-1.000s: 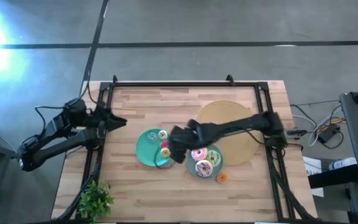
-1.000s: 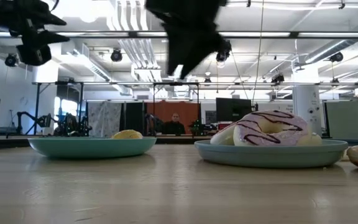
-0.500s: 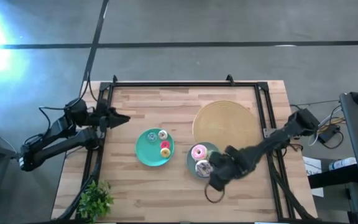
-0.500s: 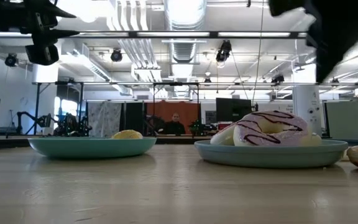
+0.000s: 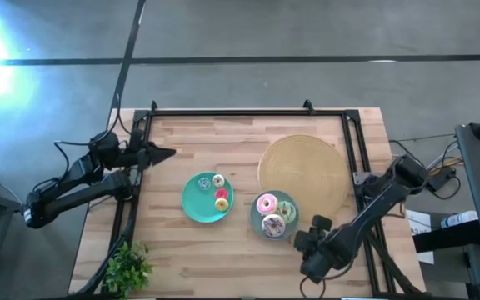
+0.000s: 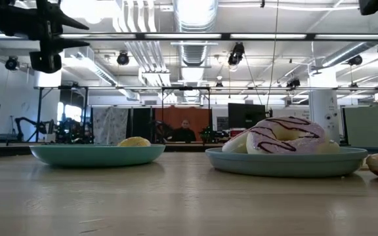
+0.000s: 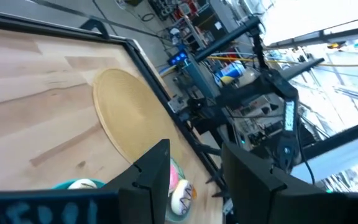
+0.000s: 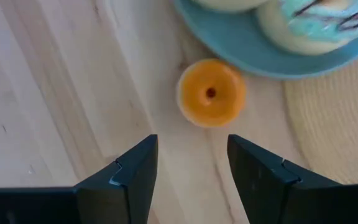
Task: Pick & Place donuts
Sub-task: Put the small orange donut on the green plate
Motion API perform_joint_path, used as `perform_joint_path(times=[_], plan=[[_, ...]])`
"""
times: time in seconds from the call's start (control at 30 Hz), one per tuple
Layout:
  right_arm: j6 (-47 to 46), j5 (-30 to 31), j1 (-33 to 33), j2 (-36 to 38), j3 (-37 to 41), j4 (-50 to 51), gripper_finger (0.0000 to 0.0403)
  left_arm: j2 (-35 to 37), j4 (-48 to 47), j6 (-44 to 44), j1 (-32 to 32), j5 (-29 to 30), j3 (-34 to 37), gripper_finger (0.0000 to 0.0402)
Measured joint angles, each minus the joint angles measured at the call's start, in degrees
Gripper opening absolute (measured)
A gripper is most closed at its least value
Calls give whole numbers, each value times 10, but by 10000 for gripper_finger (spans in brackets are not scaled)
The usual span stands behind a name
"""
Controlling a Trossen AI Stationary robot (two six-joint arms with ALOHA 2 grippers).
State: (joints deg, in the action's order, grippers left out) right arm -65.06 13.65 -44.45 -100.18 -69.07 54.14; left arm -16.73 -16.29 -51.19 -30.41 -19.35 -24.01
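Risk: we see right gripper (image 8: 188, 171) fingers apart, empty, above orange donut (image 8: 211, 93) beside the teal plate (image 8: 253, 50); an off-centre descent could knock it away.

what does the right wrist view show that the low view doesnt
Only the right wrist view shows the whole orange donut lying on the wood beside the teal plate, just ahead of the open right gripper, plus a green-iced donut on that plate. Only the low view shows the second teal plate, the pink-iced donut and the raised left gripper. Both show the donut plate and the wooden table.
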Motion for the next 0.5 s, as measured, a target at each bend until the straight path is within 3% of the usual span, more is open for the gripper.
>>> perform_joint_path(times=[0.23,0.5], plan=[[61,4,1,-35,0,-47,187,-15,0,0,0,17,0,119],[68,33,6,-59,1,-52,172,-30,-1,-3,0,17,0,119]])
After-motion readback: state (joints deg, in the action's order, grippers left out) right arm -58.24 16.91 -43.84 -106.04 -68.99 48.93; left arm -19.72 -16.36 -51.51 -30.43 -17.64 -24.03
